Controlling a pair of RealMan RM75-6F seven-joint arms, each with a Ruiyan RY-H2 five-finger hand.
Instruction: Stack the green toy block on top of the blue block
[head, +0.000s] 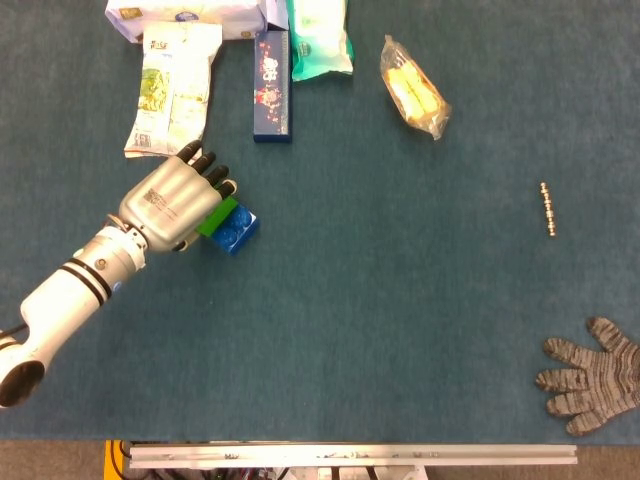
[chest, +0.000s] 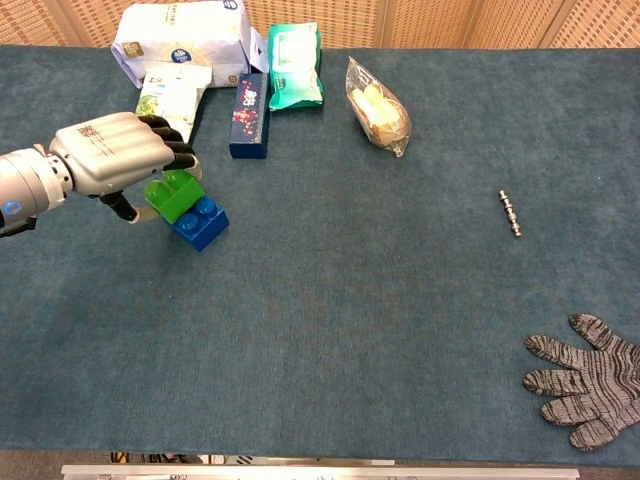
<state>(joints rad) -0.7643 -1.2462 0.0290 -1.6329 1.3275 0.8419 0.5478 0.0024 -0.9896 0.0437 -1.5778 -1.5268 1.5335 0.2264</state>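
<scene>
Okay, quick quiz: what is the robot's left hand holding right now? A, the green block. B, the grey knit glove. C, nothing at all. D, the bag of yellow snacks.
A: in the chest view the left hand curls its fingers around the green block, which sits partly on the blue block.

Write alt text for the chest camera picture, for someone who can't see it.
The robot's silver left hand grips a green toy block sitting on a blue toy block, offset toward the hand, on a dark teal cloth-covered table. Snack packets line the far edge; a grey knitted glove lies near right.
</scene>
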